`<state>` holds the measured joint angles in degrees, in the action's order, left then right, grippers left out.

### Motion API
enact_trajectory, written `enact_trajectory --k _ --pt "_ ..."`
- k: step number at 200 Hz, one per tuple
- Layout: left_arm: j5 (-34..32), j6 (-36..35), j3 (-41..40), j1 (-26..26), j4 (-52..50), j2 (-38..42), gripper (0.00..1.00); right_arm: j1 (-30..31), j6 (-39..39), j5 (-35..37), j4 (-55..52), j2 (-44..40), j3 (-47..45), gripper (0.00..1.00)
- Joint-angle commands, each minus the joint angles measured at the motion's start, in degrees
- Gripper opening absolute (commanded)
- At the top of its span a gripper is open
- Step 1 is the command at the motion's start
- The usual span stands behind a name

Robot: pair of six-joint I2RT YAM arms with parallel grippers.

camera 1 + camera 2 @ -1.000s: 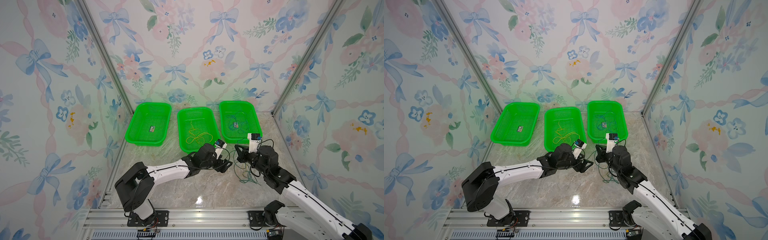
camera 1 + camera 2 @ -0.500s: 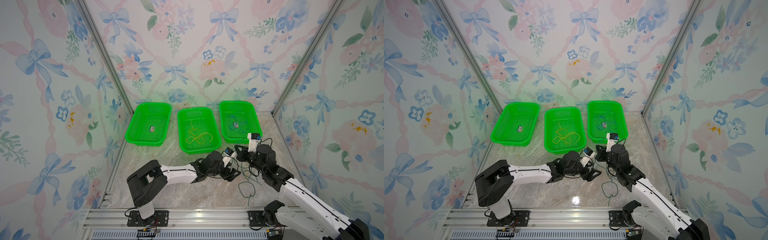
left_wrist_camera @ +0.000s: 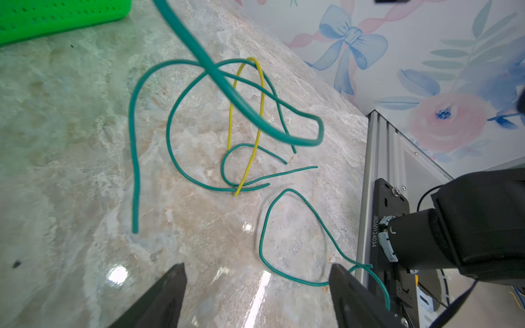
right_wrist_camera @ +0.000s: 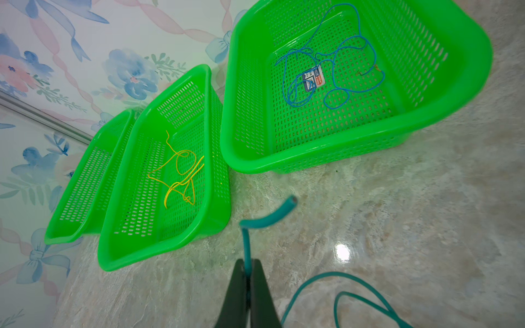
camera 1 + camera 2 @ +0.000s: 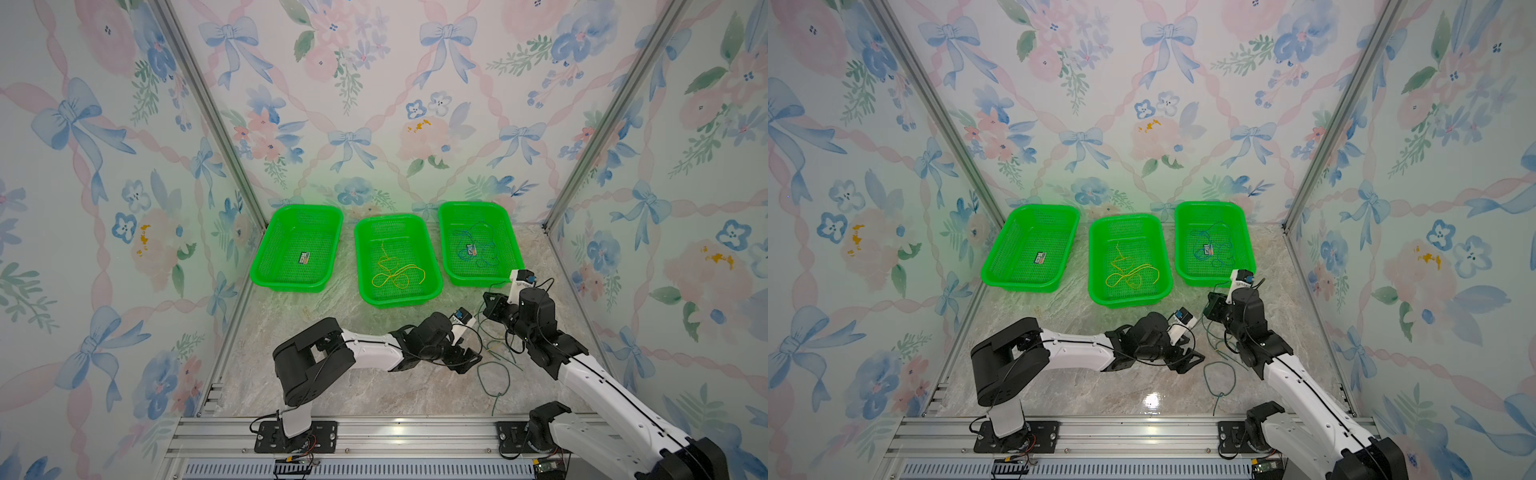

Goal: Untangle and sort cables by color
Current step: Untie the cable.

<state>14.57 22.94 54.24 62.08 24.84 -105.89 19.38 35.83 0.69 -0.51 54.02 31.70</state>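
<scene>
Three green baskets sit in a row at the far side of the worktop (image 5: pixel 353 386). The left basket (image 5: pixel 270 249) has only a small label (image 5: pixel 305 258) in it. The middle basket (image 5: pixel 399 302) holds the yellow cables (image 5: pixel 392 279), and the right basket (image 5: pixel 478 283) holds the blue cables (image 5: pixel 482 249).

The green cables (image 3: pixel 167 127) are not in a basket. They lie curled on the worktop, near and to the right, in front of the right basket. One stray yellow cable (image 3: pixel 246 170) lies tangled among them, crossing the green loops.

The right arm (image 5: pixel 582 374) has its jaws pinched tight on one green cable (image 4: pixel 246 244) and holds part of it up off the worktop. The short end sticks up past the jaws and bends over. The left arm (image 5: pixel 374 357) reaches in from the left, low over the worktop. Its jaws are wide open and hold nothing — one loose green loop (image 3: pixel 260 238) lies just beside them.
</scene>
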Motion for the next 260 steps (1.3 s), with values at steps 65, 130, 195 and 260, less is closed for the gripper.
enact_trajectory --k 65,130,195,260 --pt "-0.6 -7.7 9.9 3.6 -6.2 -13.2 0.79 -5.0 2.0 0.2 2.3 5.3 -4.7 0.15" --pt "-2.9 -8.4 15.7 4.1 -10.7 -19.9 0.35 -6.8 2.6 0.1 -0.7 -0.2 -4.6 0.21" --pt "-4.0 -12.3 12.0 4.2 -14.6 -16.1 0.42 -8.9 2.7 -0.6 -3.4 -4.6 -3.4 0.25" --pt "-6.7 -16.7 14.0 5.0 -21.0 -16.3 0.2 -9.3 2.7 -0.5 -5.2 -6.8 -2.9 0.29"
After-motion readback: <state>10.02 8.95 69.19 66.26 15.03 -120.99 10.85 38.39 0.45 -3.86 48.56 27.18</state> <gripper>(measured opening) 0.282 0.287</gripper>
